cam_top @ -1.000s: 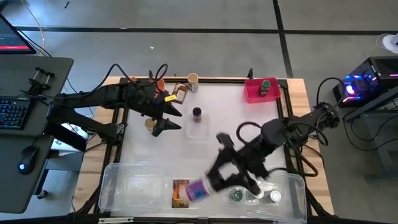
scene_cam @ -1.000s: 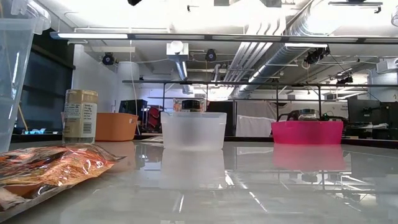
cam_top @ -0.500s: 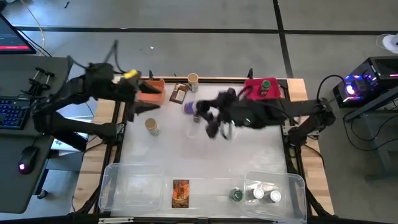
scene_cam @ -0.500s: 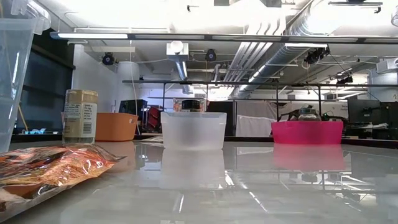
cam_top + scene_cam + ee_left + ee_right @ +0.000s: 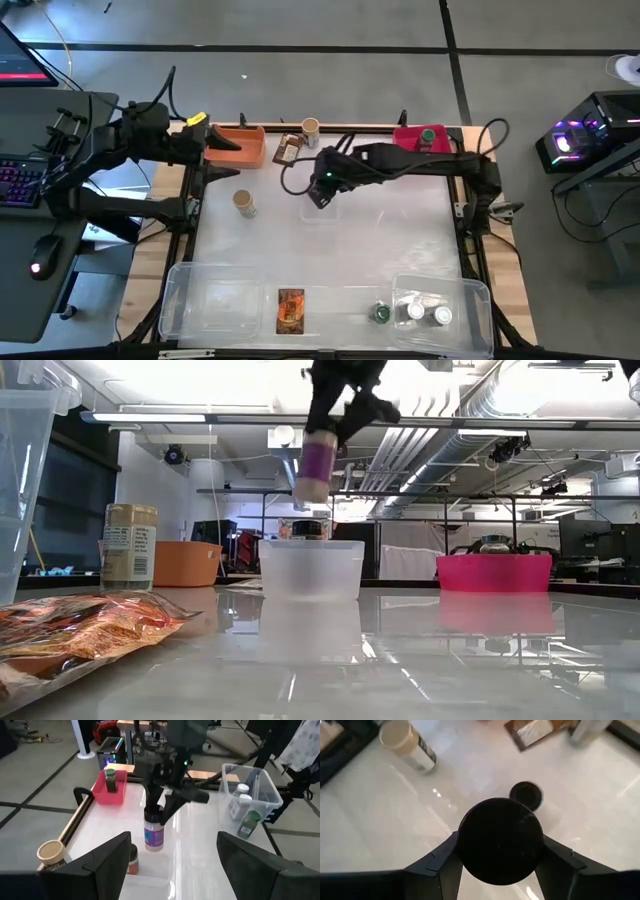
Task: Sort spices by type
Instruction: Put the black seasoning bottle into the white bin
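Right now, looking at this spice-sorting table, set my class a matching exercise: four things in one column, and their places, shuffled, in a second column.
Things
1. purple-labelled jar
2. green-capped jar
3. flat orange packet
4. tan-capped jar

Places
A. standing alone on the table, on the left arm's side
B. held in the right gripper, above the small clear tub
C. inside the pink bin
D. lying flat at the table's near edge, between the two large clear tubs

Pairs: 1-B, 2-C, 3-D, 4-A

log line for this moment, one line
right gripper: holding purple-label jar above clear tub | left gripper: open, waiting near orange bin
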You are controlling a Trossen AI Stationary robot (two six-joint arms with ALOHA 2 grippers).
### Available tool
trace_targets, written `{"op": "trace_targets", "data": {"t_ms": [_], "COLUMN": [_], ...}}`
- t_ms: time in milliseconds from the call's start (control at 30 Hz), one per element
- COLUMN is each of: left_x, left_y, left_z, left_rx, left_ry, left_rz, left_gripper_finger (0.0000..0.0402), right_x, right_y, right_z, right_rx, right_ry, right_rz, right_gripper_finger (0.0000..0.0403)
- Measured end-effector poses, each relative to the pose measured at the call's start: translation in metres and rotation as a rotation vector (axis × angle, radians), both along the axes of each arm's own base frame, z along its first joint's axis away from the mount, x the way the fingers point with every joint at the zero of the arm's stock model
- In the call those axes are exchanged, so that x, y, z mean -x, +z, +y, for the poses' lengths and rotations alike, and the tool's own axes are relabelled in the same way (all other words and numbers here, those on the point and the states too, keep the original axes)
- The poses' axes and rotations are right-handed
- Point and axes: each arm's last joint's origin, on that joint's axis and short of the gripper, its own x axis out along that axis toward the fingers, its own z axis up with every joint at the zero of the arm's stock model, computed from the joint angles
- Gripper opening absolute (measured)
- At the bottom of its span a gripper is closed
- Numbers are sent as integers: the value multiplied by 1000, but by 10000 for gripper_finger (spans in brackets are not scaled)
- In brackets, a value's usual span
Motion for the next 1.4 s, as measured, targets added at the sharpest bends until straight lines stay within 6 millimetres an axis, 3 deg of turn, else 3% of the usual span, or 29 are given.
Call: {"op": "trace_targets", "data": {"t_ms": [133, 500, 700, 867, 1400], "left_x": [-1, 0, 0, -2, -6], "left_y": [0, 0, 0, 0, -2], "left_z": [0, 2, 3, 3, 4], "left_rx": [10, 21, 35, 36, 40], "left_ry": [4, 92, 103, 103, 104], "left_rz": [1, 2, 0, 3, 17], "left_gripper_finger": [282, 282, 282, 282, 282], "right_x": [-11, -38, -40, -39, -40], "right_y": [-23, -81, -85, -85, -85], "right_z": [-2, -2, -11, -17, -15], "right_rx": [-46, 47, 44, 34, -23], "right_ry": [36, 99, 89, 78, 49], "right_rz": [71, 233, 240, 238, 217], "right_gripper_finger": [196, 196, 196, 224, 243]}}
